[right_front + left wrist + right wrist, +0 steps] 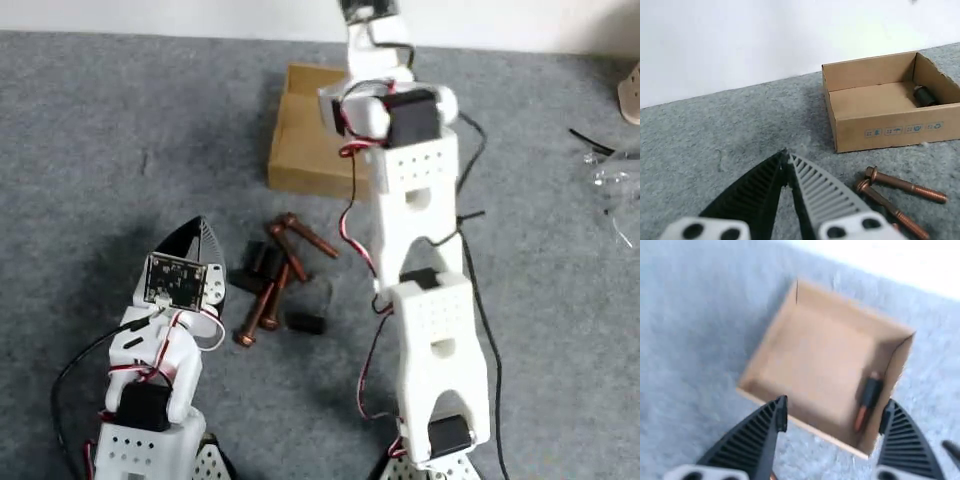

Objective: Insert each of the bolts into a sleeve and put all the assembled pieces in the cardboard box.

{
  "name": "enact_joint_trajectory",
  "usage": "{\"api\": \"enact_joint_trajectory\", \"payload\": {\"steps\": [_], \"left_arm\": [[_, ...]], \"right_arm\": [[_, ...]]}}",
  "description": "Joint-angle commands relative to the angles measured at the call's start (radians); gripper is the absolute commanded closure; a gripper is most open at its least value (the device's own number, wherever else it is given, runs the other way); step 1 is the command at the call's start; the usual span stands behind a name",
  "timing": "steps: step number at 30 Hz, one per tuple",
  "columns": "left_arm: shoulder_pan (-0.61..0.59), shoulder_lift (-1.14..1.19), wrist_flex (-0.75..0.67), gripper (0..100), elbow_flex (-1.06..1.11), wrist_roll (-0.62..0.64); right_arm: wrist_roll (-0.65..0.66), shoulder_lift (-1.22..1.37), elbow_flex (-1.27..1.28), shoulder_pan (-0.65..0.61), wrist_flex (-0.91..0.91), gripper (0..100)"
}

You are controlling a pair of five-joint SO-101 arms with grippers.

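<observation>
Bolts (312, 236): four loose copper ones counted in the high view. They lie in a crossed pile on the carpet, between the two arms and near the box. Two of them appear in the left wrist view, side by side with heads toward the box.
Sleeves (305, 322): short and black. Three loose ones can be made out among the bolts, one at the pile's near edge and two on the left arm's side. The exact count is uncertain where they overlap.
Assembled piece (867, 399): one, a bolt pushed through a black sleeve. It lies inside the box, along a side wall near a corner.
Box (300, 180): one, open-topped cardboard, on the carpet beyond the pile. The right arm partly covers it in the high view.
Left gripper (785, 159): fingers pressed together, nothing between them. It is low over the carpet just beside the pile, pointing toward the box.
Right gripper (832, 415): fingers spread wide and empty. It hangs above the box, over one of its walls.
Carpet (100, 150): grey, under everything.
</observation>
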Motion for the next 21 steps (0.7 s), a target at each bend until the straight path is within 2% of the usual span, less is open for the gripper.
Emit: {"api": "enact_joint_trajectory", "payload": {"steps": [1, 9, 13, 16, 21], "left_arm": [[0.013, -0.001, -0.02, 99, 0.021, -0.008], [0.007, -0.001, -0.02, 99, 0.021, -0.008], [-0.048, -0.001, -0.021, 99, 0.021, 0.028], [-0.073, -0.004, -0.023, 99, 0.021, 0.058], [-0.076, -0.008, -0.023, 99, 0.021, 0.06]], "right_arm": [[-0.018, -0.193, -0.051, -0.048, 0.022, 73.1], [-0.011, -0.57, 0.38, -0.271, 0.019, 73.1], [0.127, -0.707, 0.704, -0.372, 0.019, 73.1], [0.15, -0.768, 0.963, -0.371, 0.013, 73.1], [0.166, -0.834, 1.348, -0.337, -0.128, 73.1]]}}
